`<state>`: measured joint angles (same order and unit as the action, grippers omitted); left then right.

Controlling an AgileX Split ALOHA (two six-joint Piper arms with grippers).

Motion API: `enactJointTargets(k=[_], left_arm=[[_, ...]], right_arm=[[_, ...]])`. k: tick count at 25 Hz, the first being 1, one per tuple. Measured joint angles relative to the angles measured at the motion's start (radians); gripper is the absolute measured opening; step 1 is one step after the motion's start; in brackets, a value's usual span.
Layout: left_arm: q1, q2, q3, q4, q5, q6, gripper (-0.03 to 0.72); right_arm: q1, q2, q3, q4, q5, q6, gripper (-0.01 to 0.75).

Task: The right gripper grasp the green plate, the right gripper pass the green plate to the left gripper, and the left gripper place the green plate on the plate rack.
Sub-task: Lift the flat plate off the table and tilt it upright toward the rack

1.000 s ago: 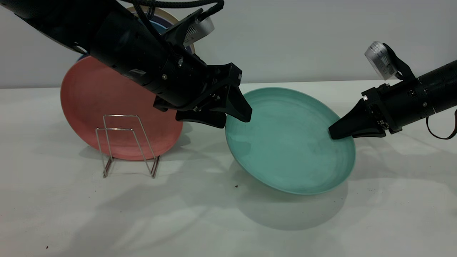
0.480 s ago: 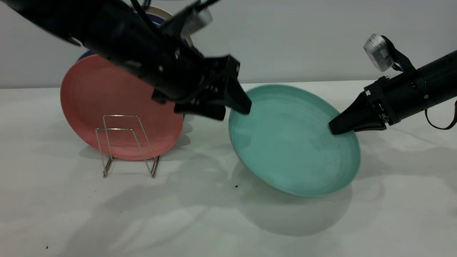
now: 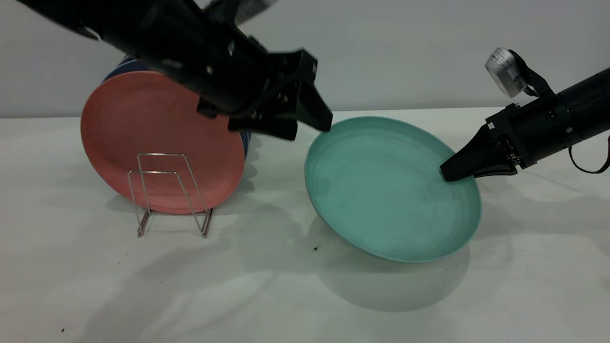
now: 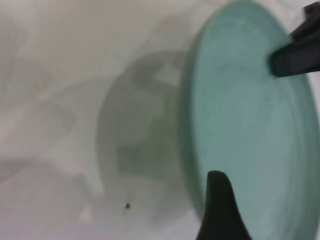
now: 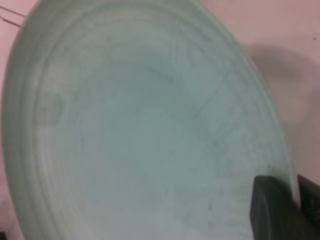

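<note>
The green plate hangs tilted just above the table, its face toward the camera. My right gripper is shut on its right rim. In the right wrist view the two black fingers pinch the plate's edge. My left gripper is open at the plate's upper left rim, with one fingertip at the edge. In the left wrist view one finger lies over the plate's face; the other finger is out of view. The silver wire plate rack stands to the left.
A salmon-pink plate stands upright in the rack, with blue plates behind it. The white table runs to a pale wall at the back. Small dark specks lie on the table.
My left gripper has risen from the plate's left rim to its upper left rim. The right gripper has lifted slightly and the plate has shifted a little right.
</note>
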<state>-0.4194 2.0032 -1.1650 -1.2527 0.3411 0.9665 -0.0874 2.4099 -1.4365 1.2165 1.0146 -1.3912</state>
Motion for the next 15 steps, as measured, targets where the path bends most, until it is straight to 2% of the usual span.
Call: enactJointTargets(k=[8,15], left_arm=[[0.000,0.067,0.000,-0.073,0.001,-0.004,0.514],[0.000,0.082,0.000,-0.171,0.002,0.050,0.487]], right_arm=[[0.004,0.000,-0.004,0.012,0.042,0.001,0.019],[0.049,0.000,-0.004,0.020,0.045,-0.005,0.019]])
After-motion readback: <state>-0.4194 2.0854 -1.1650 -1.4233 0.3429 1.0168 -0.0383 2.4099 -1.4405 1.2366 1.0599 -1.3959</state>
